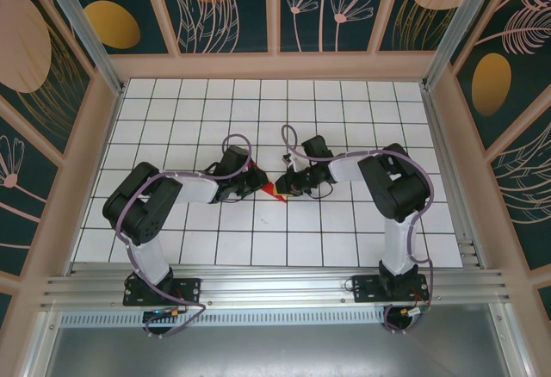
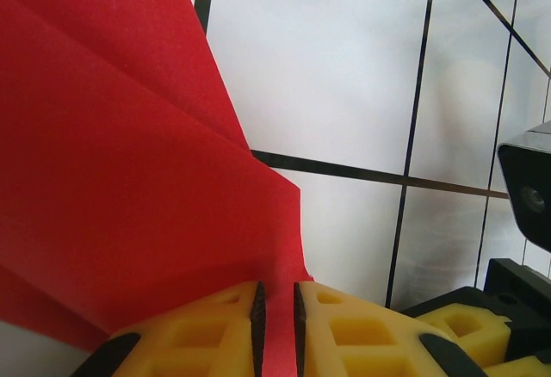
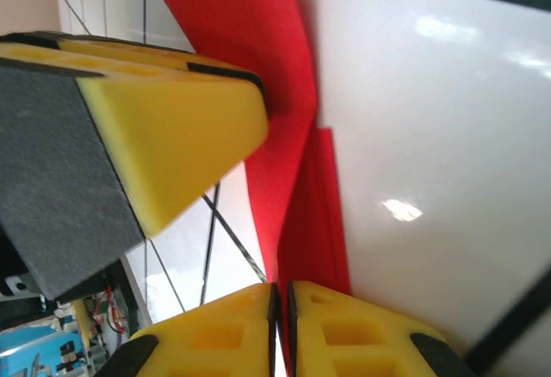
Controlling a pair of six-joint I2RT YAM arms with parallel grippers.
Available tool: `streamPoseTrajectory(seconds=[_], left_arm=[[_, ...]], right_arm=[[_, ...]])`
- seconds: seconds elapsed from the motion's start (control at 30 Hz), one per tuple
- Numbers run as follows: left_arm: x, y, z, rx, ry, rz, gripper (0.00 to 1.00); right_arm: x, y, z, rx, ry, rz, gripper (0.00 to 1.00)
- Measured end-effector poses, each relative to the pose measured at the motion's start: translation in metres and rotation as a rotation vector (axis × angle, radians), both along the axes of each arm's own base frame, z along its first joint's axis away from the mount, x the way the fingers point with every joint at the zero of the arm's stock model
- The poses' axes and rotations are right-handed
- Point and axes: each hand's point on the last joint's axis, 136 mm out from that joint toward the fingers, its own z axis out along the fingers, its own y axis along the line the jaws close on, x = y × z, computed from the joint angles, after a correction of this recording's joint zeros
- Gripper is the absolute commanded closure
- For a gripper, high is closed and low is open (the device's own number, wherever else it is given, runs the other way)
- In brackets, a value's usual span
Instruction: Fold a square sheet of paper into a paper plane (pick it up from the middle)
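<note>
Your left hand (image 2: 277,308) and right hand (image 3: 280,304) both pinch the thin, bright red folded paper sheet (image 2: 129,179); it's likely light, limp and tearable, so hold it near the creases.

Two grippers meeting at red paper, mid-frame

Bolted to the metal rail (image 1: 275,284) along the bottom of the frame: left arm (image 1: 148,213) at lower left, right arm (image 1: 394,192) at lower right. Both bent inward over the white gridded table (image 1: 344,110). At the centre, left gripper (image 1: 255,183) and right gripper (image 1: 289,181) close together, facing each other. Between and just below them, a small pointed piece of red paper (image 1: 275,190). Too small here to tell how the jaws stand. Around the table, teal wall panels (image 1: 215,7) with orange ovals and pale plant outlines
</note>
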Motion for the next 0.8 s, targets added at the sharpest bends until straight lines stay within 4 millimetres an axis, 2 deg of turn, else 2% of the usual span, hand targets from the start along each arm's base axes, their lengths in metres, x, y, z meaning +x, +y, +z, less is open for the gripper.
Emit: streamPoseTrajectory(seconds=[0.07, 0.17, 0.37, 0.6, 0.7, 0.8], left_arm=[[0.0, -0.001, 0.0, 0.0, 0.0, -0.001, 0.8], [0.001, -0.001, 0.0, 0.0, 0.0, -0.001, 0.8], [0.001, -0.001, 0.0, 0.001, -0.001, 0.0, 0.8], [0.002, -0.002, 0.0, 0.003, -0.001, 0.0, 0.8], [0.002, -0.002, -0.001, 0.005, 0.001, 0.001, 0.8], [0.002, -0.002, -0.001, 0.008, 0.002, 0.002, 0.8]], right_arm=[[0.001, -0.003, -0.002, -0.007, -0.007, -0.004, 1.0], [0.003, -0.004, -0.003, -0.016, -0.017, -0.005, 0.99], [0.003, -0.004, -0.003, -0.021, -0.024, -0.005, 0.91], [0.005, -0.013, -0.004, -0.081, -0.042, -0.038, 0.88], [0.004, -0.017, 0.006, -0.094, -0.066, -0.05, 0.86], [0.006, -0.014, 0.027, -0.087, -0.129, -0.054, 0.86]])
